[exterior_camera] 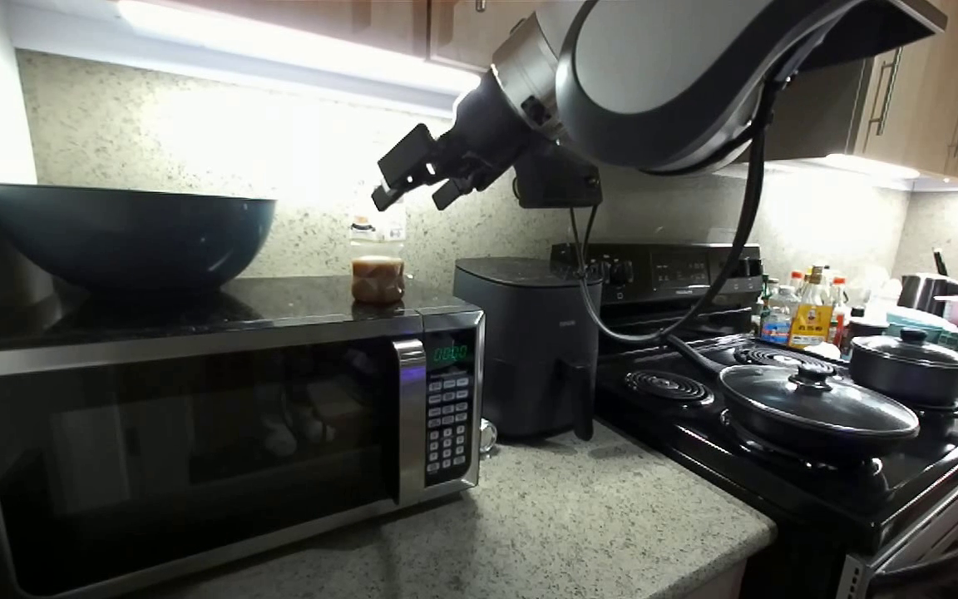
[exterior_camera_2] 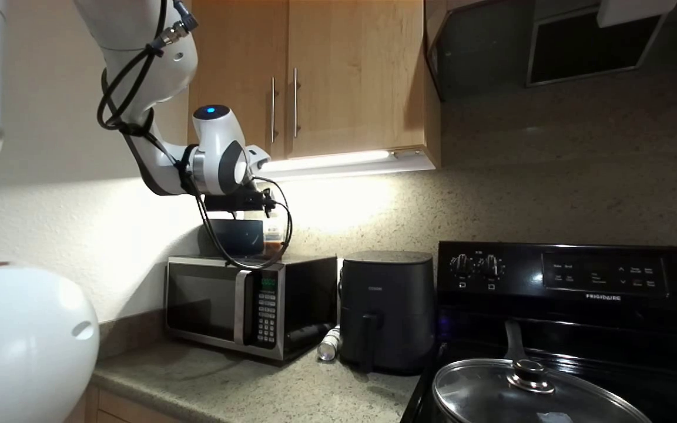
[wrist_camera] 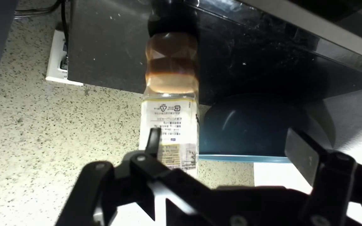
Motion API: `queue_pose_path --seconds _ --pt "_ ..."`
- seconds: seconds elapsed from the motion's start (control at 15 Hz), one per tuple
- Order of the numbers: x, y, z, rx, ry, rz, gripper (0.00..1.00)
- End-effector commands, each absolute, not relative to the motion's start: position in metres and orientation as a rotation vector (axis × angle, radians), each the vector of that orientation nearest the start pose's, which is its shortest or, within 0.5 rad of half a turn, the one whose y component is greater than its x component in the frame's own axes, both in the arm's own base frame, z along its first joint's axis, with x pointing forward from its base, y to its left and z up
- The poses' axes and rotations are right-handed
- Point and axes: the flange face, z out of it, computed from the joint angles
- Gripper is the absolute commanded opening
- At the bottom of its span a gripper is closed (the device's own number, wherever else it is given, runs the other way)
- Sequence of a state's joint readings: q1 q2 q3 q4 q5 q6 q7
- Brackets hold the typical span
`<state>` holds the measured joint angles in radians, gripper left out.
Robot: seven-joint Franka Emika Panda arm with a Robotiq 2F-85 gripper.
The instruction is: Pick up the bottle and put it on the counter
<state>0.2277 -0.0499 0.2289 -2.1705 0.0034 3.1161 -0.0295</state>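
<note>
1. The task is apparently just beginning: the bottle (exterior_camera: pixel 377 281) is standing upright on the microwave (exterior_camera: pixel 196 441), at seven o'clock from the gripper (exterior_camera: pixel 415 197) in an exterior view.
2. The gripper is hanging with fingers (wrist_camera: pixel 302 157) apart, grasping nothing.
3. Gripping, lifting and setting down on the counter (exterior_camera: pixel 579 516), at five o'clock from the bottle there, are seemingly remaining.
4. Glare (exterior_camera: pixel 321 158) is washing out the bottle's top; in the wrist view, the gripper is covering its upper end.

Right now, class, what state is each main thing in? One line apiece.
Hand: open, holding nothing
Bottle: standing upright, partly filled
Microwave: closed, display lit green
Bowl: right way up
Air fryer: closed
Frying pan: lidded
Saucepan: lidded
Small cylinder: lying on its side
Cabinet doors: shut
Cabinet light: on
Stove: cannot tell whether on
</note>
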Motion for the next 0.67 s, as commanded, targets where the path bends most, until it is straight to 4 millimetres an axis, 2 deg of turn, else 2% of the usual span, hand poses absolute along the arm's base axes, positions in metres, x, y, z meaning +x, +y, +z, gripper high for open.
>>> queue_pose_path --seconds 0.0,0.13,0.47,0.6 --pt "0.516 0.256 0.538 -2.526 -0.628 -1.382 1.0" --pt "0.519 0.256 0.539 -2.509 -0.626 -1.408 1.0" --pt "0.557 0.243 0.55 -2.469 -0.568 -1.497 1.0" --pt "0.57 0.246 0.55 -2.462 -0.548 -1.49 1.0"
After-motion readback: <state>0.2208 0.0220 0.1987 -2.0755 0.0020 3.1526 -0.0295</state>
